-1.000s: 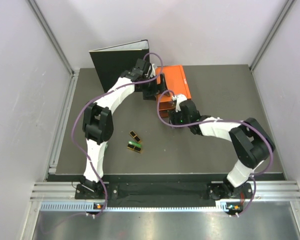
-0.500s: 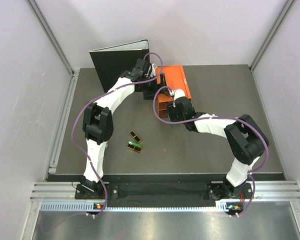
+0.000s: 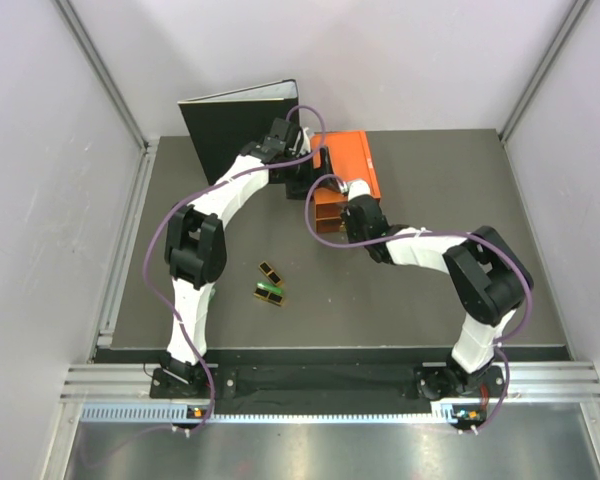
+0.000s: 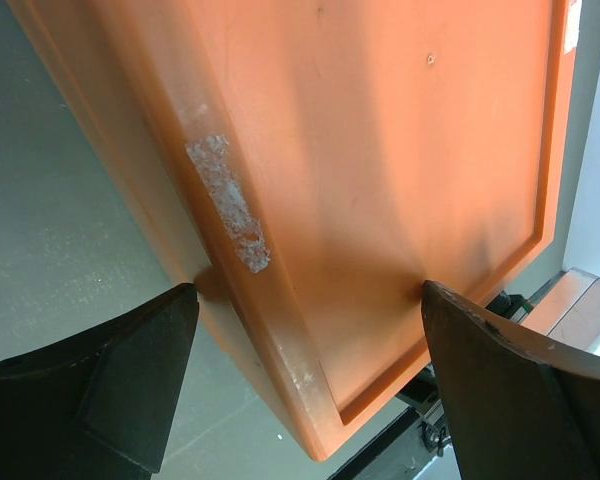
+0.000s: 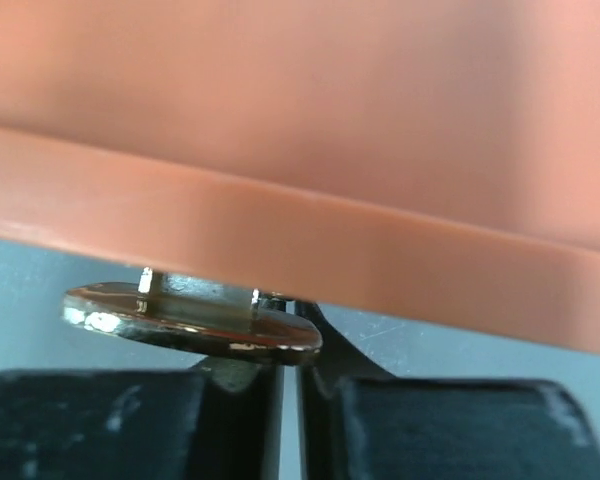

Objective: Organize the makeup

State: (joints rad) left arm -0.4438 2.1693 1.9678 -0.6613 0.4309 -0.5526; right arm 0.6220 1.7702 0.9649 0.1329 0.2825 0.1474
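Three items of makeup are seen on the bench [image 3: 430, 290], lower left of centre in the top view: a small black case [image 3: 268, 271] and, just below it, a green tube and a second black case with gold [image 3: 270, 294]. They lie near each other and well apart from both arms' working ends. No other makeup can be made out.

An orange drawer box [image 3: 352, 160] is placed at the upper centre of the frame. A black binder [image 3: 235, 125] stands upright just to its left.

The left gripper [image 3: 302, 172] is held at the left end of the box. In the left wrist view its jaws are spread wide, one on either side of a corner of the box. Whether they press on the box cannot be told.

The right gripper [image 5: 288, 365] is positioned at the lower front of the box. Its fingers [image 5: 130, 420] are drawn together, with only a thin slit between them. A brass pull [image 5: 190, 322] on the orange front is seen right at their tips. The pull is not pinched.
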